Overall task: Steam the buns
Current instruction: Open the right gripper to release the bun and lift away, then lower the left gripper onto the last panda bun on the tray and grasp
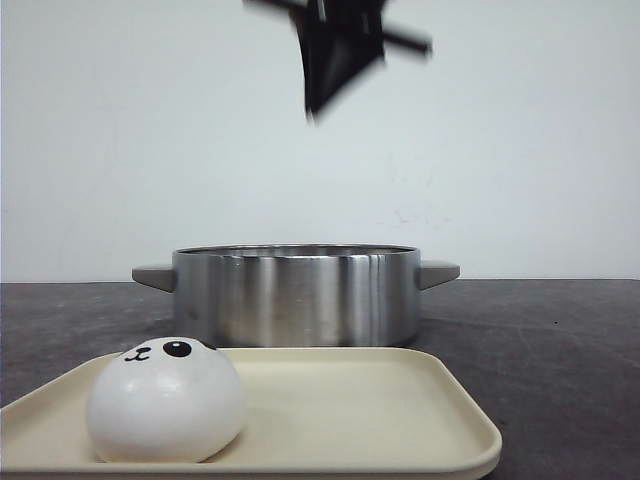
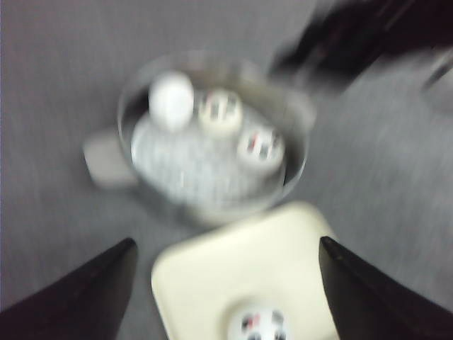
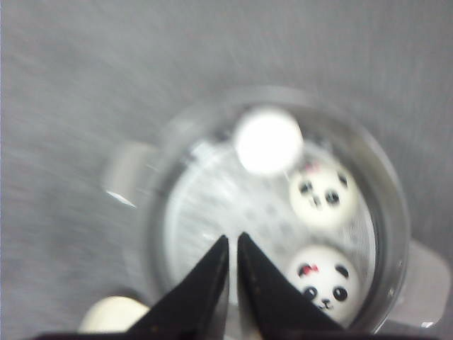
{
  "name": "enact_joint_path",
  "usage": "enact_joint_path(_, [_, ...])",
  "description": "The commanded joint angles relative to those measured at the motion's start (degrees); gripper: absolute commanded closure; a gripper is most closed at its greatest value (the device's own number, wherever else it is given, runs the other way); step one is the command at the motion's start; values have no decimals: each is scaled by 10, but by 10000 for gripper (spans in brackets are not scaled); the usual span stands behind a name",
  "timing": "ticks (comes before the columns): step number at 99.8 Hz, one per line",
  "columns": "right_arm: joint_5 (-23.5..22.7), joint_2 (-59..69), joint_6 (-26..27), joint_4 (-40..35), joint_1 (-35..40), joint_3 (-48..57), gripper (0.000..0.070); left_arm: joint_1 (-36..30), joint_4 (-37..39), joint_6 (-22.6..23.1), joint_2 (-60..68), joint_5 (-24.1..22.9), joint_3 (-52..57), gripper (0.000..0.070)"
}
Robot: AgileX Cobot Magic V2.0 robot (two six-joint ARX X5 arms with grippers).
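Three buns [image 3: 322, 196] are sitting inside the steel pot [image 1: 296, 296], one bun [image 1: 166, 402] is still waiting on the cream tray [image 1: 400, 400] (panda face up). Right gripper [image 3: 233, 244] is hovering over the pot, fingers nearly together, holding nothing. Left gripper [image 2: 223, 290] is hanging wide apart, empty.
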Motion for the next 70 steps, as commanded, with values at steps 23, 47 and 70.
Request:
enact_joint_path(23, [88,-152,-18,-7,101,30,694,-38,68,-73,42,75,-130,225])
enact_joint_path(47, [168,-224,-18,-12,157,30,694,-84,81,-72,155,90,-139,150])
enact_joint_path(70, [176,-235,-2,-49,163,30,694,-129,127,-71,263,93,-139,126])
